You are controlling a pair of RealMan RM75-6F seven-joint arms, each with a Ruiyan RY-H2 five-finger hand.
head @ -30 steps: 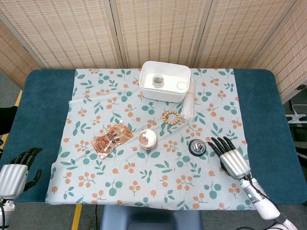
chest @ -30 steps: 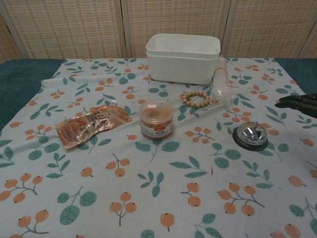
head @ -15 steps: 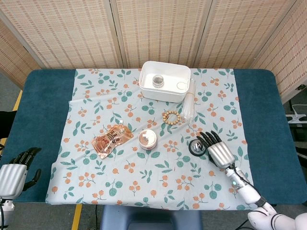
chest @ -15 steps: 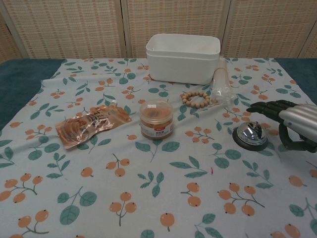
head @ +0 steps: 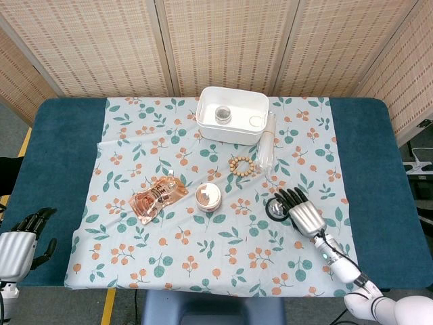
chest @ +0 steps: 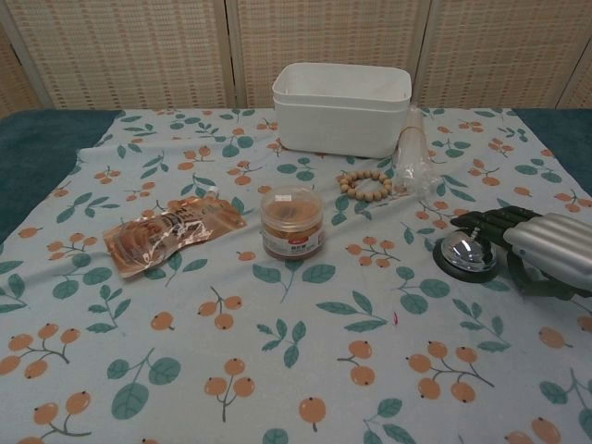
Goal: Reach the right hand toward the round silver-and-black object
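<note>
Bell (chest: 465, 252) looks rigid, slick-domed, fairly heavy; right robot hand (head: 304, 213), fingers spread, empty, should grip its black base

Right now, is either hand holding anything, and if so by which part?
Nothing is held. The right hand has its fingers spread over the bell, not closed on it. The left hand is empty, off the cloth.

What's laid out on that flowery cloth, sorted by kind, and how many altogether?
White tub: 1
Bell: 1
Bead bracelet: 1
Small jar: 1
Snack packet: 1
Clear plastic bag: 1
Total: 6
</note>
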